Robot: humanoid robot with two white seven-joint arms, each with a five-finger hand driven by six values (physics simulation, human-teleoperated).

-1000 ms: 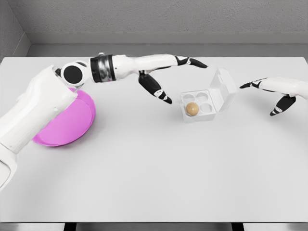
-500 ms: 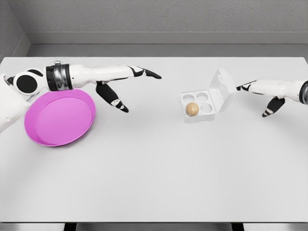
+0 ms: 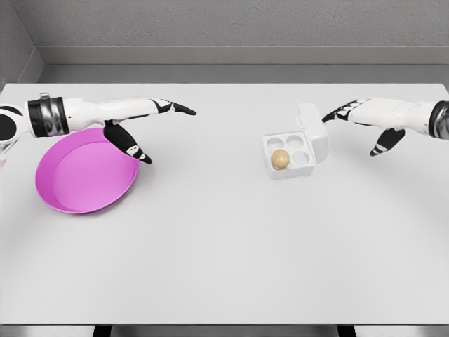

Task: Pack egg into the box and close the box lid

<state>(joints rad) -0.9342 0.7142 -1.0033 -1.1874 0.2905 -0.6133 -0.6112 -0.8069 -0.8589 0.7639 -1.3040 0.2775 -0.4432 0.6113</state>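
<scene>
Head view: big white table (image 3: 224, 253) under a grey wall.

Near the middle right, small white box (image 3: 295, 153) with four round cups. Brown egg (image 3: 280, 159) down in the front left cup; the other three cups bare. Lid (image 3: 313, 126) up on the far right side of the box, tilted over the tray, not shut.

Right hand (image 3: 365, 116) in from the right edge, low over the table. Fingers stretched out flat and holding nothing. Dark fingertips (image 3: 327, 117) right at the top edge of the lid, touching or almost touching, hard to tell which. Thumb (image 3: 384, 142) hanging down, away from the box.

Left hand (image 3: 144, 116) far off on the left side, well apart from the box. Fingers long and straight, pointing right, nothing in them. Thumb (image 3: 130, 144) pointing down over the far right rim of the pink bowl.

Pink bowl (image 3: 74, 186) round and shallow, flat on the table near the left edge, nothing in it.
</scene>
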